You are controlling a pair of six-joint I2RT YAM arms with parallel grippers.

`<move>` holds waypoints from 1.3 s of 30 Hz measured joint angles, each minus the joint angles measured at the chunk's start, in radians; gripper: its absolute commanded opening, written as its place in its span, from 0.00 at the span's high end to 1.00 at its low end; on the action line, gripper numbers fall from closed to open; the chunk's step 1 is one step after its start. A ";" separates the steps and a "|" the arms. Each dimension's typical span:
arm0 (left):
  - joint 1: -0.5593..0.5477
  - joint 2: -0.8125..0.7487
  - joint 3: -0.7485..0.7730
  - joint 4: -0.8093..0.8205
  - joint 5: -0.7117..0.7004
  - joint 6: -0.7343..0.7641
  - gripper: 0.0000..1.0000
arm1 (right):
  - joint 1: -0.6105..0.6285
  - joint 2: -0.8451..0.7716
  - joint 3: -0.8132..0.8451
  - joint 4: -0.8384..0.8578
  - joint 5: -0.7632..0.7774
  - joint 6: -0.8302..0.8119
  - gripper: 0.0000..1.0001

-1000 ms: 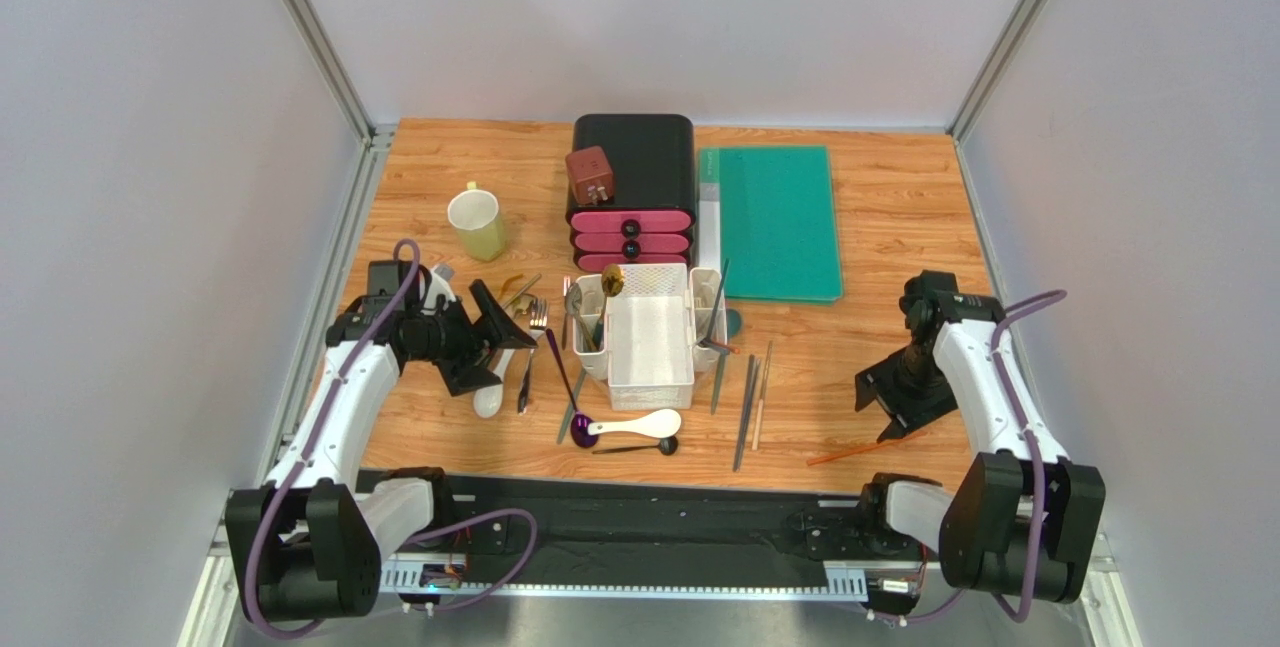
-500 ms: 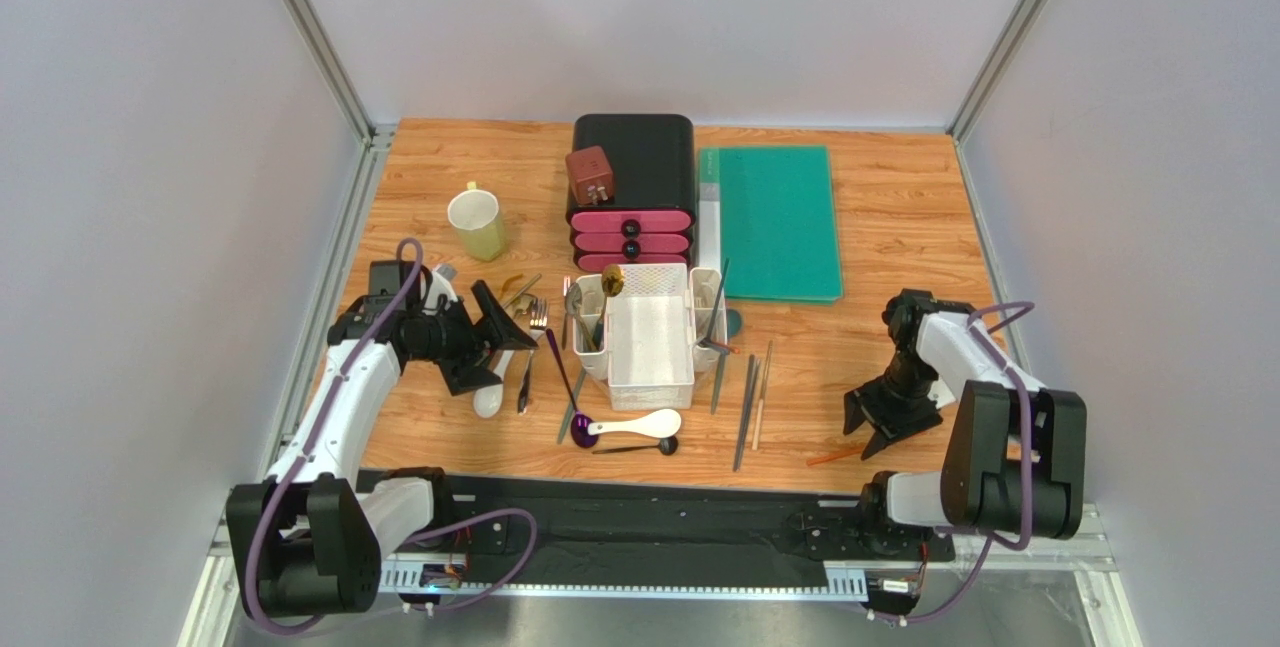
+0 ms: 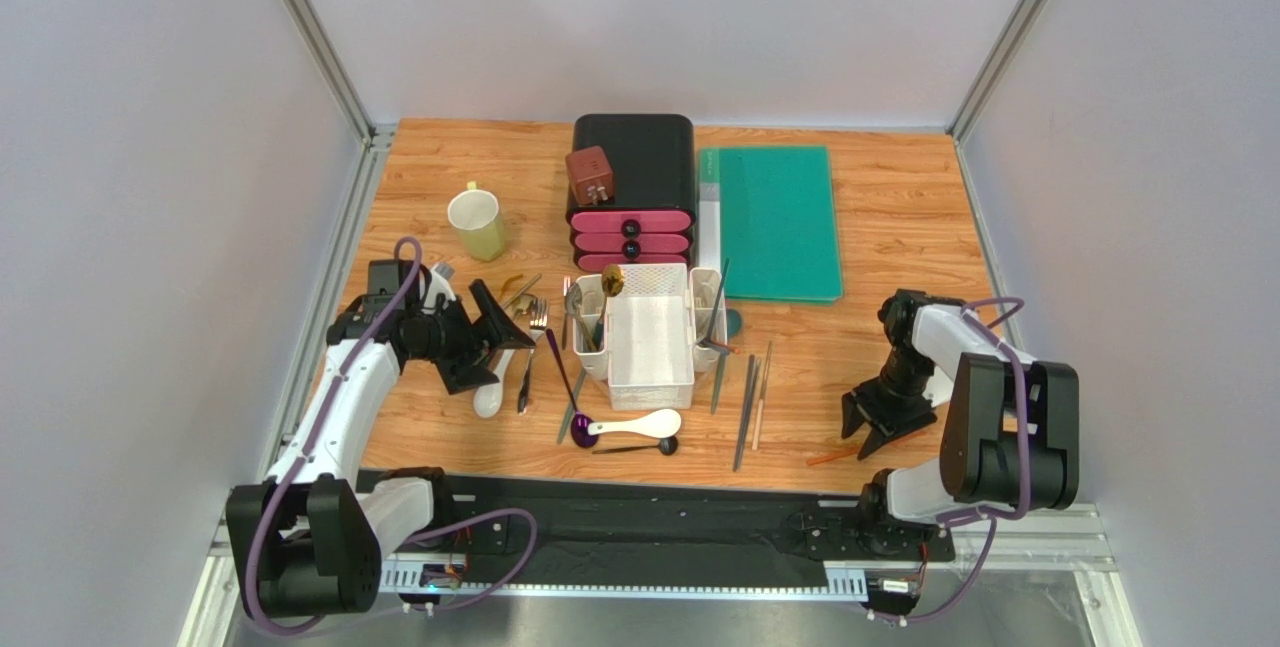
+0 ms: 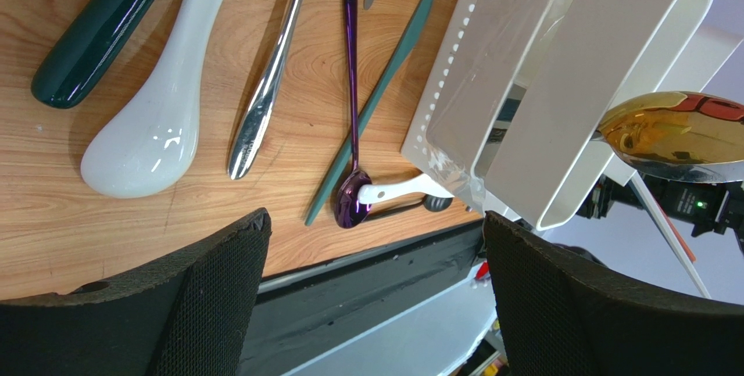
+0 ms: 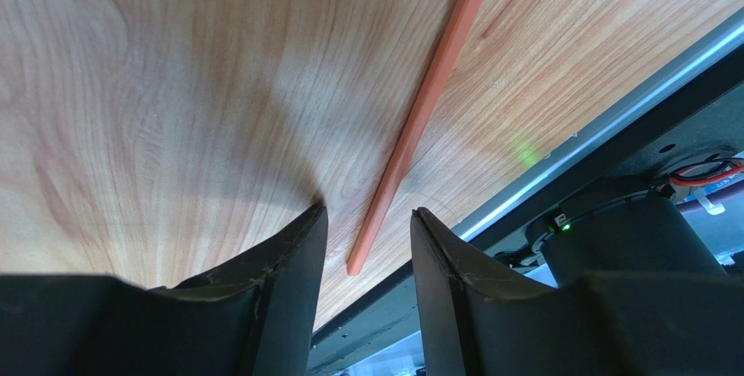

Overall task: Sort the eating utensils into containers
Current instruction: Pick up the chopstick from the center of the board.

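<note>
The white caddy (image 3: 649, 325) stands mid-table, a gold spoon (image 3: 613, 281) in its left side bin. Around it lie a purple spoon (image 3: 568, 385), a white soup spoon (image 3: 639, 424), a black spoon (image 3: 639, 446), a silver fork (image 3: 529, 362) and dark chopsticks (image 3: 744, 407). My left gripper (image 3: 489, 335) is open and empty, left of the caddy; its wrist view shows a soup spoon (image 4: 148, 141), fork (image 4: 266, 88), purple spoon (image 4: 351, 88) and caddy (image 4: 559, 88). My right gripper (image 3: 869, 430) is open, low over the table, its jaws (image 5: 367, 215) straddling the end of an orange chopstick (image 5: 419, 114), not closed on it.
A black-and-pink drawer box (image 3: 631, 190) with a small brown box (image 3: 591, 172) on it stands behind the caddy. A pale yellow mug (image 3: 478, 223) is back left, a green mat (image 3: 774, 220) back right. The black front rail (image 3: 646, 505) runs just below the orange chopstick.
My right arm has swung toward the near edge and lowered its open gripper over the orange chopstick. The left arm and the utensils have not moved.
</note>
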 measured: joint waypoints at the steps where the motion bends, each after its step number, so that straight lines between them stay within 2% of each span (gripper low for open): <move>1: 0.000 0.000 0.000 0.000 -0.001 0.000 0.04 | 0.000 0.001 0.000 -0.002 0.000 -0.003 0.53; 5: 0.000 -0.005 0.000 -0.001 -0.008 0.000 0.04 | -0.001 -0.002 -0.013 0.003 -0.014 -0.009 0.63; 19: 0.000 -0.060 0.000 -0.022 -0.019 0.000 0.04 | -0.002 -0.145 -0.113 0.037 -0.043 -0.005 0.64; 22: 0.000 -0.066 0.000 -0.027 -0.019 0.000 0.04 | -0.002 -0.144 -0.113 0.040 -0.043 0.000 0.72; 25: 0.000 -0.071 0.000 -0.027 -0.019 0.000 0.05 | -0.002 -0.141 -0.115 0.056 -0.052 0.010 0.85; 26: 0.000 -0.072 0.000 -0.028 -0.019 0.000 0.04 | -0.002 -0.138 -0.115 0.061 -0.055 0.013 0.93; 28: 0.000 -0.078 0.002 -0.032 -0.020 0.000 0.04 | -0.002 -0.132 -0.114 0.063 -0.059 0.018 1.00; 35: 0.000 -0.084 0.015 -0.042 -0.030 0.003 0.04 | -0.002 -0.140 -0.111 0.052 -0.058 0.020 1.00; 39: 0.000 -0.082 0.016 -0.042 -0.030 0.008 0.04 | 0.047 -0.145 -0.070 0.066 -0.005 0.013 1.00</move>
